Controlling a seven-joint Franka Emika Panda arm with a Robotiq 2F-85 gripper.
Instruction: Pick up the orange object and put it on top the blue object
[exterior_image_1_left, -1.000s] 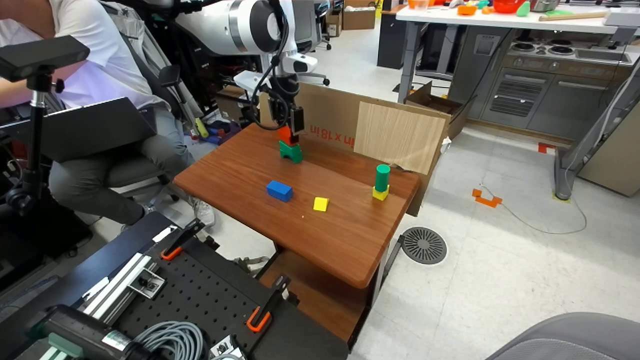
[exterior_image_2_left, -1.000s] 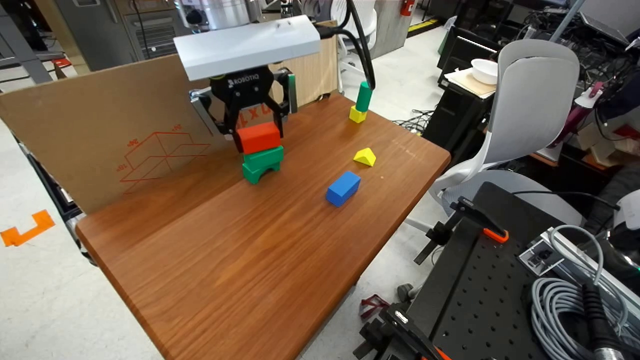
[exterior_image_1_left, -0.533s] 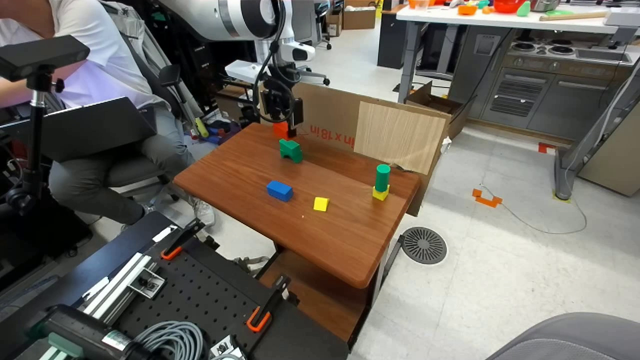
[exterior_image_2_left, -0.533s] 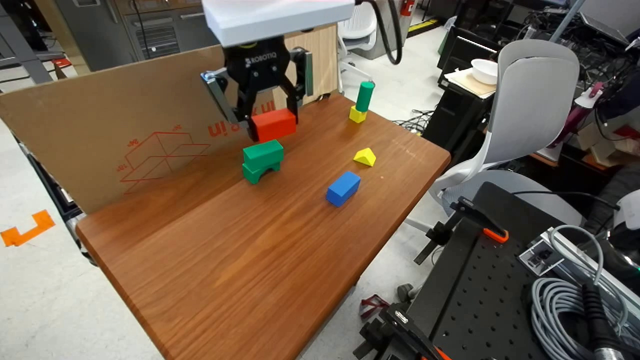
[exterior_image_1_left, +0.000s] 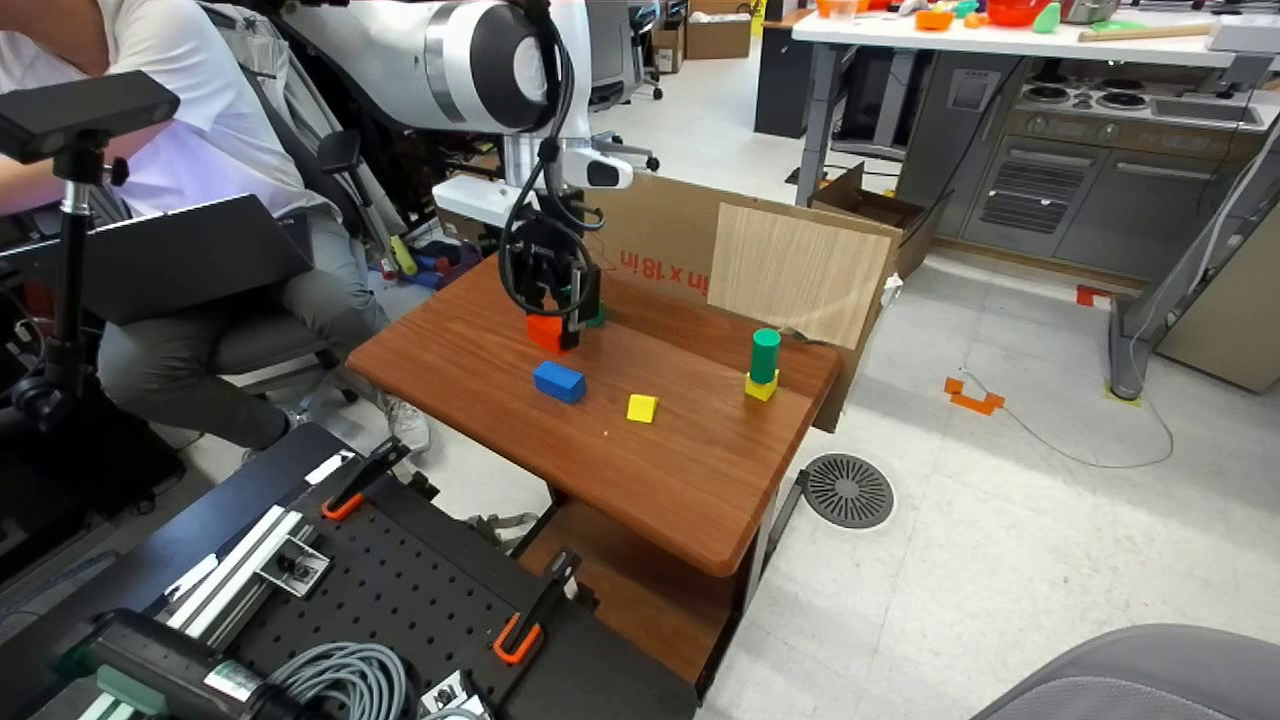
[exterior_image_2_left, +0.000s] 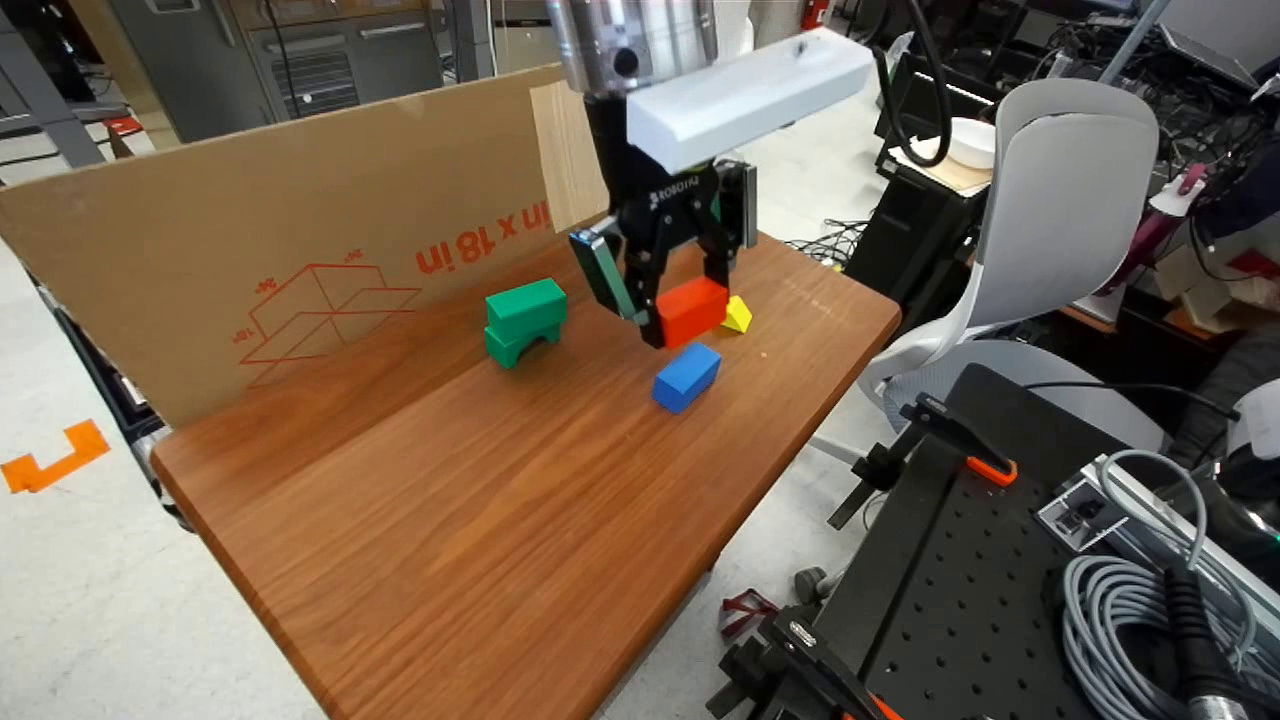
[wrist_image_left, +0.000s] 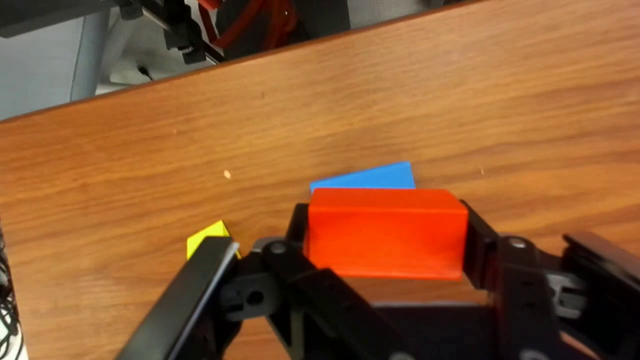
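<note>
Block (wrist_image_left: 387, 235), bright red-orange, smooth and oblong, in the grip of dark fingers (wrist_image_left: 479, 245) at both ends

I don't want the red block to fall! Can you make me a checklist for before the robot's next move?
1. The hand grips the red block at both ends: ok.
2. The top of the blue block is bare: ok.
3. The yellow wedge is apart from the blue block: ok.
4. The red block is turned to match the blue block: not ok; in the wrist view their long edges slant differently.
5. The red block is right above the blue block: cannot tell.
</note>
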